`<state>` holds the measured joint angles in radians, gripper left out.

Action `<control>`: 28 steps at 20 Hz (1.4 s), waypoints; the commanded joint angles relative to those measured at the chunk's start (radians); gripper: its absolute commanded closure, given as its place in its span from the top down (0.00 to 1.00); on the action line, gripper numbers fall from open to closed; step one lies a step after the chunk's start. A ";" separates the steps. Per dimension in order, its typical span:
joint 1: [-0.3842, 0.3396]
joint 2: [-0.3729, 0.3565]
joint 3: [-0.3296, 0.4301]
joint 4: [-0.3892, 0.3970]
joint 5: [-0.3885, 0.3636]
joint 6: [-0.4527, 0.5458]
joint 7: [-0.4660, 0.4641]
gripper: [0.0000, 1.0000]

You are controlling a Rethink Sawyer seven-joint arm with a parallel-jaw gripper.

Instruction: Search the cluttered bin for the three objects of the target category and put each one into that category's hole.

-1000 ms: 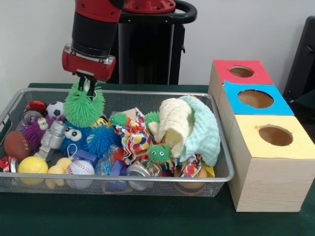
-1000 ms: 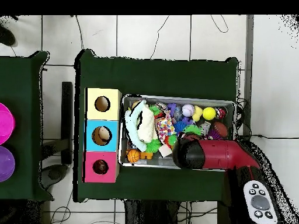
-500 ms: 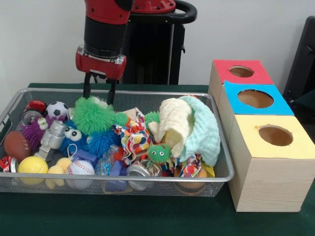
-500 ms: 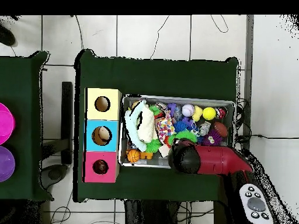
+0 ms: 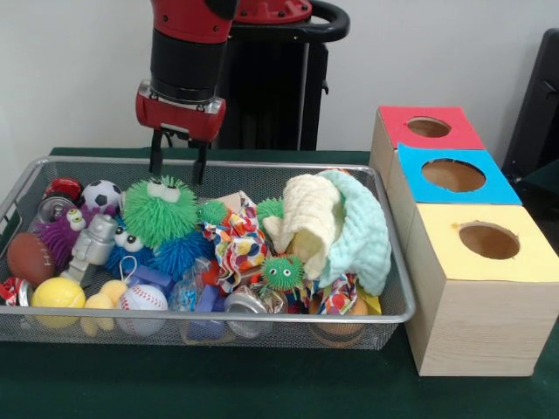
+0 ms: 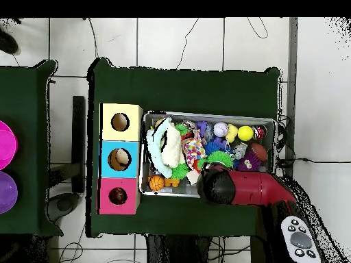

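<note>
Green spiky ball lies in bin atop blue fuzzy toy | gripper above it, spread, empty | risk: soft spikes slip on regrasp; 3 holes unfilled.

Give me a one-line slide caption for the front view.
Open gripper poised above large green spiky toy lying in cluttered mesh bin; three-hole box alongside.
</note>
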<state>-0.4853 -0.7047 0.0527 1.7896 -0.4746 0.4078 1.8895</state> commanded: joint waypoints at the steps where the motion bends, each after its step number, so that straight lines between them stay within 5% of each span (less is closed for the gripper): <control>1: -0.020 0.003 0.050 -0.006 0.008 -0.078 0.076 1.00; 11: -0.115 0.051 0.086 -0.097 -0.075 -0.248 0.006 1.00; 28: -0.210 0.235 0.191 -0.220 -0.143 -0.332 -0.023 1.00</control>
<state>-0.6735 -0.5744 0.1028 1.6497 -0.5513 0.1355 1.8895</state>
